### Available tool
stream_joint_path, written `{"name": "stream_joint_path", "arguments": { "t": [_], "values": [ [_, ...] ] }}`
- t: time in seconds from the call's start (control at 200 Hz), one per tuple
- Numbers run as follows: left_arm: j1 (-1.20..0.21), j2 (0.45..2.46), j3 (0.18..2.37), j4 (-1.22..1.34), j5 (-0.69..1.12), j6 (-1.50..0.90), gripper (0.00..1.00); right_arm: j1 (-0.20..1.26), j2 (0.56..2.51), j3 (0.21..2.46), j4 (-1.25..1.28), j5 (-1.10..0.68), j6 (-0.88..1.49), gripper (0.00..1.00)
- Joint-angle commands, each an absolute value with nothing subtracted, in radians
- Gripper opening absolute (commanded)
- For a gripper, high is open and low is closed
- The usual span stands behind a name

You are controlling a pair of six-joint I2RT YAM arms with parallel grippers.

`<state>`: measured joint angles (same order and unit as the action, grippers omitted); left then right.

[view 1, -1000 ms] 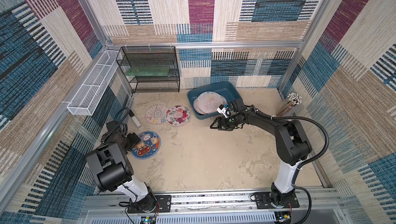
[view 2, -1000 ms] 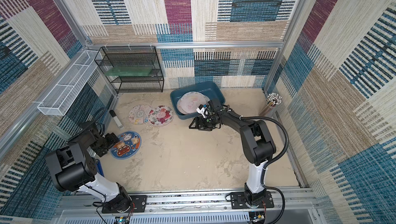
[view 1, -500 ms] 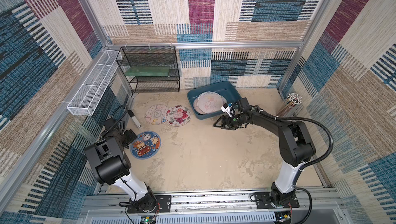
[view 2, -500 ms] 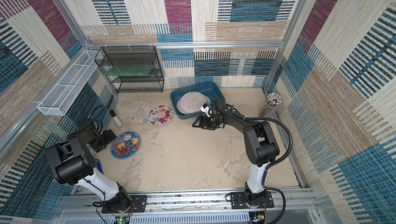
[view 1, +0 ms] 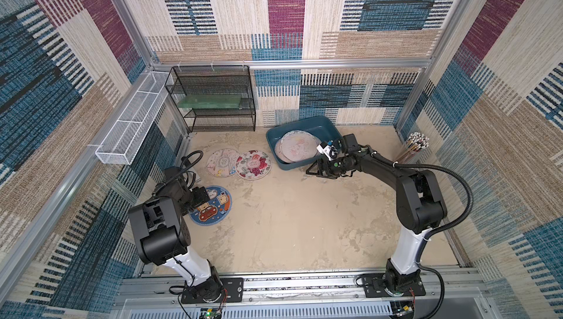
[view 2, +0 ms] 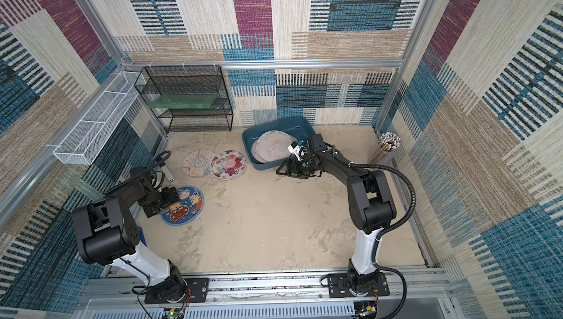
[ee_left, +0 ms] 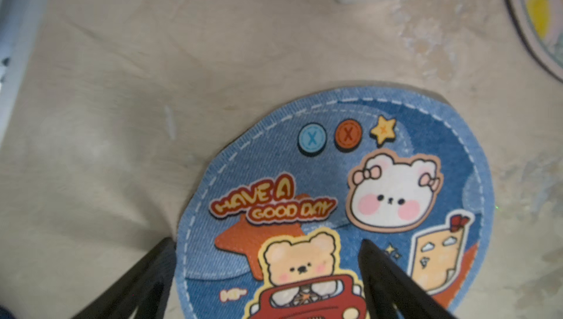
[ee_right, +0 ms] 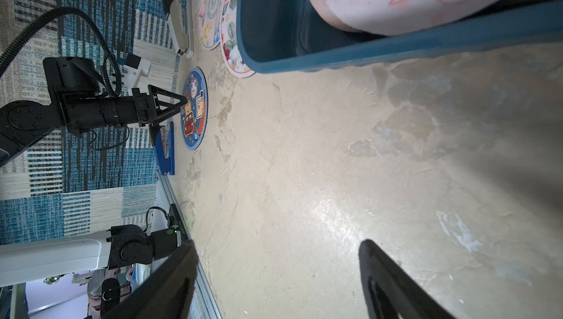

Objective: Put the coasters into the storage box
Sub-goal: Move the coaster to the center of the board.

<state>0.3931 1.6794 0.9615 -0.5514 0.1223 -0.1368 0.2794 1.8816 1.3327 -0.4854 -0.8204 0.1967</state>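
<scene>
The left gripper (ee_left: 266, 241) has its two fingers spread wide, straddling the rim of the blue coaster (ee_left: 335, 198). One tip is over the printed bear in the red car and the other is over bare table (ee_left: 106, 104) just outside the edge. I cannot tell whether either tip touches. This coaster, printed "HAVE A GOOD DAY", lies flat and well apart from the storage box (view 1: 316, 125), on the left arm's side of it.

The right gripper (ee_right: 277, 242) is also spread, with nothing between its fingers. It hangs low over bare table just beside the box's near corner, with the box's teal rim ahead of it.

Inside the box, a stack of pink coasters (view 1: 297, 149) leans with its far edge raised toward the box wall, and the top one shows a pale bunny print. Outside the box, on the left arm's side, a floral coaster (view 1: 253, 164) lies flat just beside the box's near wall. A pastel coaster (view 1: 221, 162) lies one place farther from the box, and the two meet at their edges. A black wire rack (view 1: 213, 101) stands against the back wall, beyond these two and farther from the box.
</scene>
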Motion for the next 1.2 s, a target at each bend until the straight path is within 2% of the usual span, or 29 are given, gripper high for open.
{"name": "stream_joint_path", "arguments": {
  "t": [0.0,0.596,0.846,1.192],
  "values": [
    [0.342,1.687,0.940,-0.686,0.248,-0.140,0.91,0.279,1.877,1.333,-0.490,-0.839,0.181,0.86],
    [-0.017,1.713,0.994,-0.780,0.361,-0.132,0.90,0.350,1.895,1.353,-0.503,-0.839,0.173,0.86],
    [-0.014,1.612,1.015,-0.768,0.203,-0.153,0.91,0.443,1.921,1.361,-0.470,-0.823,0.212,0.86],
    [0.050,1.725,1.125,-0.627,0.113,-0.102,0.90,0.571,1.963,1.387,-0.391,-0.776,0.301,0.85]
  ]
}}
